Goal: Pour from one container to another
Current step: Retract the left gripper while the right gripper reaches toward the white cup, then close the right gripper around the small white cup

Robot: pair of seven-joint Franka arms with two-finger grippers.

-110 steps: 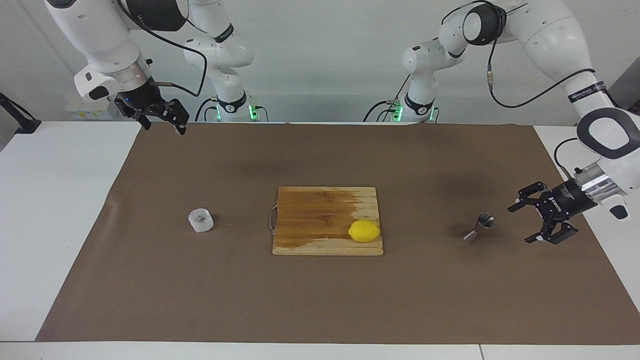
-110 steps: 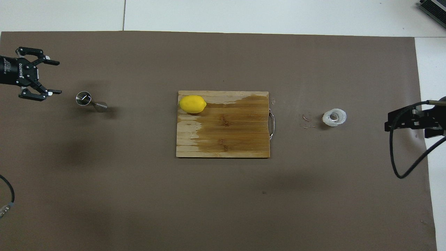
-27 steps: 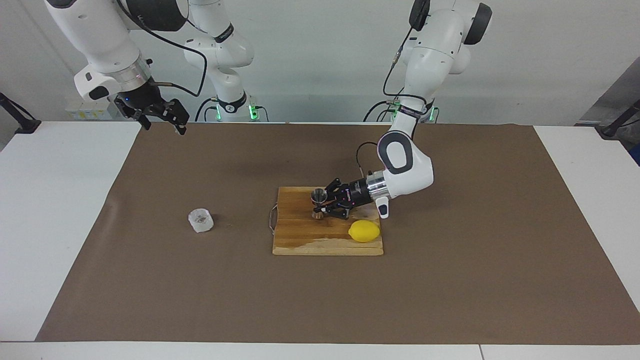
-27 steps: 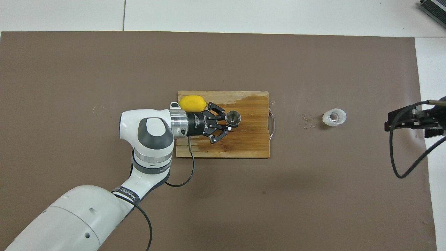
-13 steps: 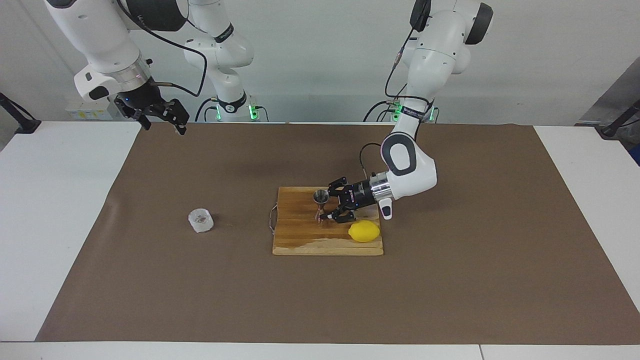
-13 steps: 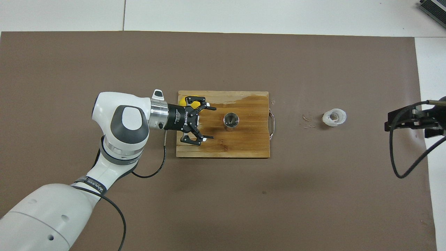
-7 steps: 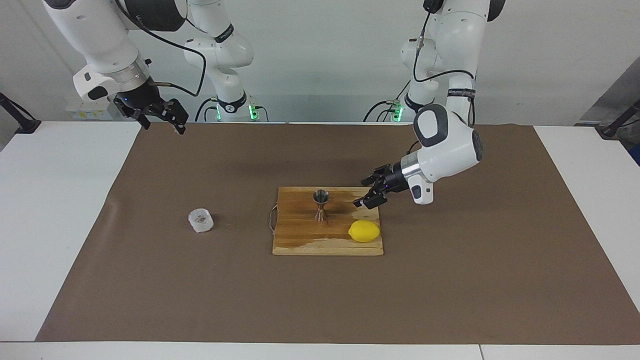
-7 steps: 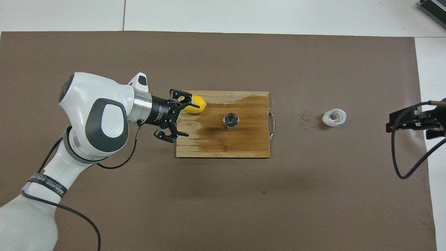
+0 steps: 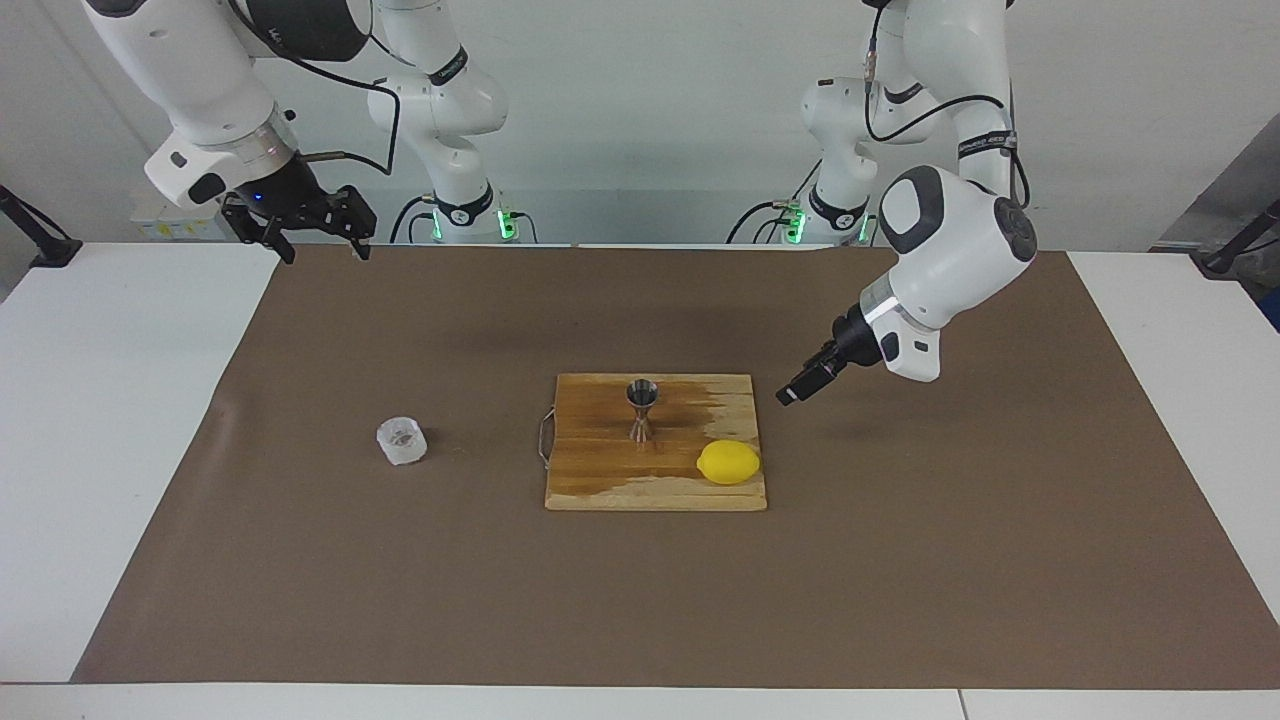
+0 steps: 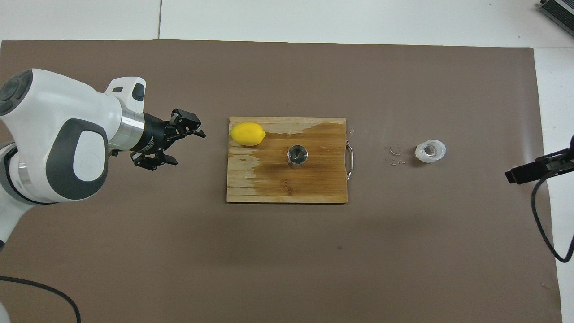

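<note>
- You have one shiny steel hourglass jigger (image 9: pixel 640 408) upright on one wooden cutting board (image 9: pixel 600 490), with one yellow lemon (image 9: pixel 728 462) at the jigger's 4 o'clock.
- One translucent faceted plastic cup (image 9: pixel 401 441) sits on the counter (image 9: pixel 900 560) at the board's 9 o'clock, facing view.
- Two grippers: left gripper (image 10: pixel 179 146) and right gripper (image 9: pixel 308 233), fingers released, empty.

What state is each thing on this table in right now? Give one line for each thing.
Jigger: upright on the cutting board, free of any gripper.
Plastic cup: upright on the brown mat, toward the right arm's end.
Lemon: lying on the cutting board's corner.
Cutting board: flat, partly darkened as if wet.
Left gripper: open, empty, over the mat.
Right gripper: open, empty, moving.
</note>
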